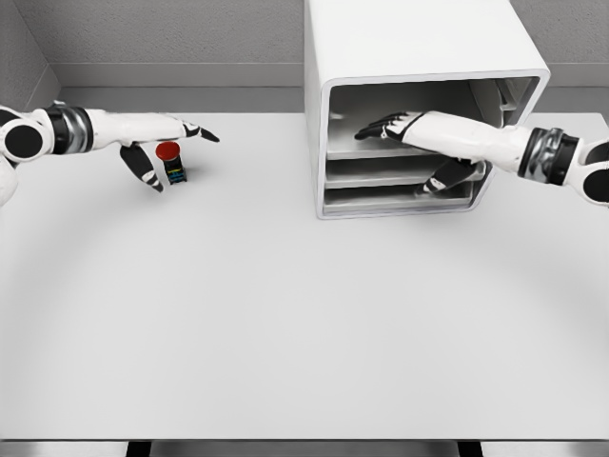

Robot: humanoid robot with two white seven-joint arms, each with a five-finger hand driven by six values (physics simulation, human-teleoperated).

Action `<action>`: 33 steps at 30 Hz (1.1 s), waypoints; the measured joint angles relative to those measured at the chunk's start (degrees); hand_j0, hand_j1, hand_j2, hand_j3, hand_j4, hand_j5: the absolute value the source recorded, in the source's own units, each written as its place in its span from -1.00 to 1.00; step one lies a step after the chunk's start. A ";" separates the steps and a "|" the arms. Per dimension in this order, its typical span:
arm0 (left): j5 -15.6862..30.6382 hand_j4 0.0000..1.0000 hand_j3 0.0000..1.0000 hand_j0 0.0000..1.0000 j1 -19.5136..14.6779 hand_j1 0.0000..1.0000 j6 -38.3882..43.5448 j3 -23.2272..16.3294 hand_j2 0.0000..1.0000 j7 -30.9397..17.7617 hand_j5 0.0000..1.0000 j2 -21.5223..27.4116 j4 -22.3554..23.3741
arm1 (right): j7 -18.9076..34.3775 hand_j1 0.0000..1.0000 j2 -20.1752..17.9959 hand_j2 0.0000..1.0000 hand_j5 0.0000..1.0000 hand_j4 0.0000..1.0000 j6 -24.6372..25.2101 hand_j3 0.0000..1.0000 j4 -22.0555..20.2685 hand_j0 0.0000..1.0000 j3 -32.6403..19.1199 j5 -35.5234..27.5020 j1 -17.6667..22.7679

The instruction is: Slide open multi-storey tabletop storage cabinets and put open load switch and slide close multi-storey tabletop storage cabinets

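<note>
On the desk (304, 333), near the back at left, the switch (173, 164) stands upright beside the left hand (157, 143), whose fingers are spread and empty. It looks small, rigid, light; grip its dark body below the red cap. Farther right, the right hand (404, 127) reaches, fingers extended, into the cabinet (419, 57).

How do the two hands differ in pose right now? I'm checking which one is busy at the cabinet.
The right hand reaches into the storage cabinet at its top shelf; the left hand hovers over the open table. The left hand's fingers straddle the red-topped switch without clearly gripping it; the right hand lies flat. Both are open and white with dark fingertips.
</note>
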 measured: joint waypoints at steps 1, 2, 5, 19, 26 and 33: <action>-0.19 1.00 1.00 1.00 -0.09 1.00 0.00 0.00 1.00 0.00 1.00 -0.06 0.23 | 0.00 1.00 0.33 1.00 1.00 1.00 0.00 1.00 0.52 1.00 -0.08 0.24 0.70; -0.32 1.00 1.00 1.00 -0.35 1.00 0.00 -0.01 1.00 0.00 1.00 -0.11 0.42 | 0.00 1.00 0.54 1.00 1.00 1.00 0.01 1.00 0.84 1.00 -0.15 0.15 0.79; -1.60 1.00 1.00 1.00 -0.97 1.00 0.01 -0.02 1.00 0.01 1.00 -0.43 1.02 | 0.02 1.00 0.62 1.00 1.00 1.00 0.03 1.00 1.06 1.00 -0.30 -0.66 0.88; -3.34 0.75 0.75 0.75 -1.14 0.75 0.00 -0.08 0.75 0.00 0.75 -2.01 4.15 | -0.09 1.00 -3.45 1.00 1.00 1.00 0.15 1.00 -3.97 1.00 -0.52 0.61 2.55; -3.52 0.75 0.75 0.75 -1.32 0.75 -0.01 -0.09 0.75 0.01 0.75 -2.67 5.47 | -0.05 1.00 -7.22 1.00 1.00 1.00 0.01 1.00 -9.90 1.00 -0.48 0.94 3.61; -3.60 0.75 0.75 0.75 -1.67 0.75 0.00 -0.10 0.75 0.01 0.75 -3.00 6.93 | -0.11 1.00 -11.37 1.00 1.00 1.00 -0.01 1.00 -14.63 1.00 -2.02 0.84 5.71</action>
